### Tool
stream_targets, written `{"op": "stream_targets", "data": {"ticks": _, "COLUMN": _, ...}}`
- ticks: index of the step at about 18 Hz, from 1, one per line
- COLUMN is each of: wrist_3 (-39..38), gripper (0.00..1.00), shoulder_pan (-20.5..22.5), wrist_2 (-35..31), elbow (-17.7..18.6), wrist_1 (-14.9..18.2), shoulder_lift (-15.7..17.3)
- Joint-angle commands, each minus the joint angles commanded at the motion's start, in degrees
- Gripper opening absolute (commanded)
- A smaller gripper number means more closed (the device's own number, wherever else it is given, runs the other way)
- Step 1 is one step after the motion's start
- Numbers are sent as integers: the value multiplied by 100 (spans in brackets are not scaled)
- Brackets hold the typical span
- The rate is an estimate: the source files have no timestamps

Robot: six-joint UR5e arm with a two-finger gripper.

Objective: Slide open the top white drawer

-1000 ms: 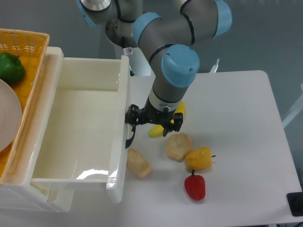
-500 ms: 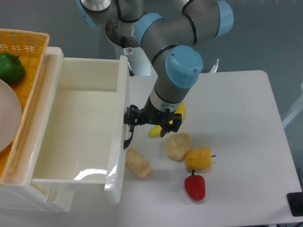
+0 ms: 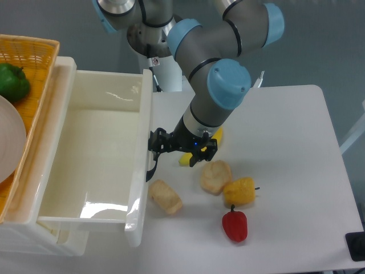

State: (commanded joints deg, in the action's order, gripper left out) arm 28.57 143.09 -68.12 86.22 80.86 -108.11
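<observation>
Drawer (image 3: 91,165) stood pulled well out from the cabinet, tray empty, front panel nearest the arm. Judged light, stiff, glossy plastic, slick on bare walls; the curved black handle (image 3: 150,169) on its front was the sensible place to take hold. Gripper (image 3: 155,145) sat against the drawer front at the handle's upper end. Finger opening wide.

- On my feed, a red pepper (image 3: 234,225) lies on the white table (image 3: 285,142).
- A yellow pepper (image 3: 239,190) touches a bread roll (image 3: 215,175).
- Another bread piece (image 3: 165,196) lies apart, to their left.
- A wicker basket (image 3: 34,74) holds a green pepper (image 3: 12,81) and a white plate (image 3: 10,142).
</observation>
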Motion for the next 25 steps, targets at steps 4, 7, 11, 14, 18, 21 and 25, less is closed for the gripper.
{"op": "stream_targets", "data": {"ticks": 4, "wrist_3": 0, "gripper": 100, "shoulder_pan": 70, "wrist_2": 79, "elbow": 0, "wrist_1": 0, "shoulder_lift": 26}}
{"op": "stream_targets", "data": {"ticks": 7, "wrist_3": 70, "gripper": 100, "shoulder_pan": 175, "wrist_2": -17, "elbow": -9, "wrist_1": -96, "shoulder_lift": 62}}
{"op": "stream_targets", "data": {"ticks": 11, "wrist_3": 88, "gripper": 100, "shoulder_pan": 202, "wrist_2": -491, "elbow": -123, "wrist_1": -211, "shoulder_lift": 70}}
{"op": "stream_targets", "data": {"ticks": 14, "wrist_3": 332, "gripper": 100, "shoulder_pan": 229, "wrist_2": -641, "elbow": -141, "wrist_1": -377, "shoulder_lift": 123}}
{"op": "stream_targets", "data": {"ticks": 18, "wrist_3": 1053, "gripper": 100, "shoulder_pan": 211, "wrist_2": -1325, "elbow": -158, "wrist_1": -650, "shoulder_lift": 132}}
{"op": "stream_targets", "data": {"ticks": 21, "wrist_3": 1291, "gripper": 100, "shoulder_pan": 246, "wrist_2": -1485, "elbow": -132, "wrist_1": -685, "shoulder_lift": 141}}
{"op": "stream_targets", "data": {"ticks": 25, "wrist_3": 1353, "gripper": 100, "shoulder_pan": 316, "wrist_2": -1485, "elbow": -106, "wrist_1": -677, "shoulder_lift": 228}}
